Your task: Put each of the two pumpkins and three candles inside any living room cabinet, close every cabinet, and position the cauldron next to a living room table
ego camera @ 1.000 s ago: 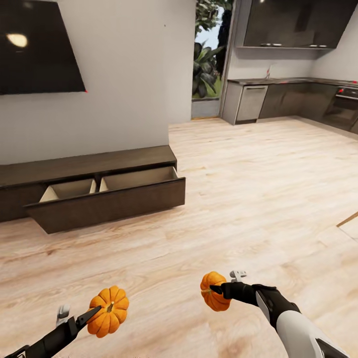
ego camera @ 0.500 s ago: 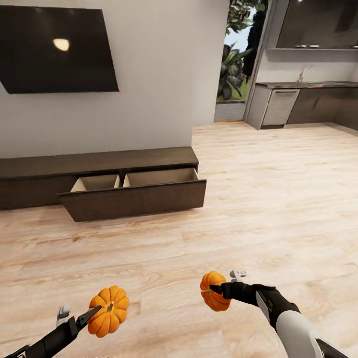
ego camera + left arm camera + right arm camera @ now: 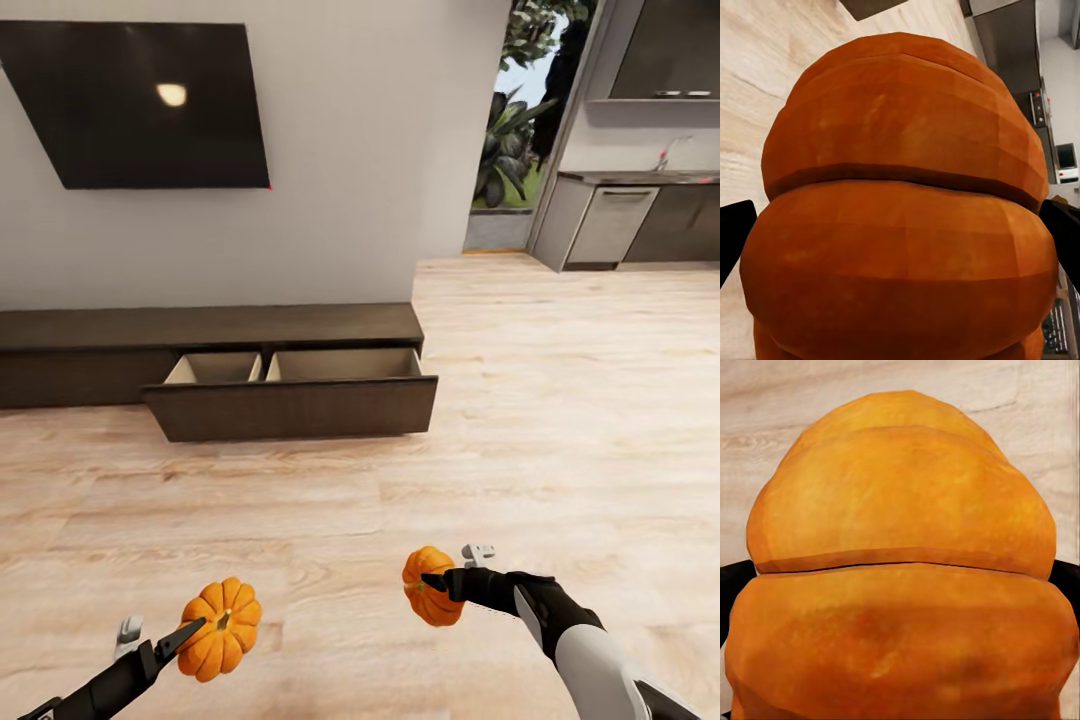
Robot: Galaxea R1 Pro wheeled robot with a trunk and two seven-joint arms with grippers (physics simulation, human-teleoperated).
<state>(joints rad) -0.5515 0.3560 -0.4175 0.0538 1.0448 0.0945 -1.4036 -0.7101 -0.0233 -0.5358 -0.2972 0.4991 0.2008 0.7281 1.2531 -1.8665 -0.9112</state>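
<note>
Each of my grippers carries one orange ribbed pumpkin low in the head view. My left gripper [image 3: 205, 628] is shut on the left pumpkin [image 3: 219, 643], which looms large in the left wrist view as the pumpkin [image 3: 900, 210]. My right gripper [image 3: 430, 582] is shut on the other pumpkin [image 3: 430, 587], also seen close up in the right wrist view as the pumpkin [image 3: 900, 570]. Ahead against the wall stands the long dark-brown cabinet [image 3: 90, 345]. Its right drawer [image 3: 295, 405] is pulled out, and its two inner compartments look empty. Candles, cauldron and glass table are out of view.
A dark TV screen [image 3: 150, 105] hangs on the wall above the cabinet. Light wood floor [image 3: 560, 420] stretches between me and the cabinet. At the far right a doorway with plants [image 3: 510, 140] and grey kitchen cupboards [image 3: 620, 220] show.
The whole head view has shifted: cabinet, TV and kitchen slid to the right, so the camera has turned left. Both grippers still hold their pumpkins in the same places.
</note>
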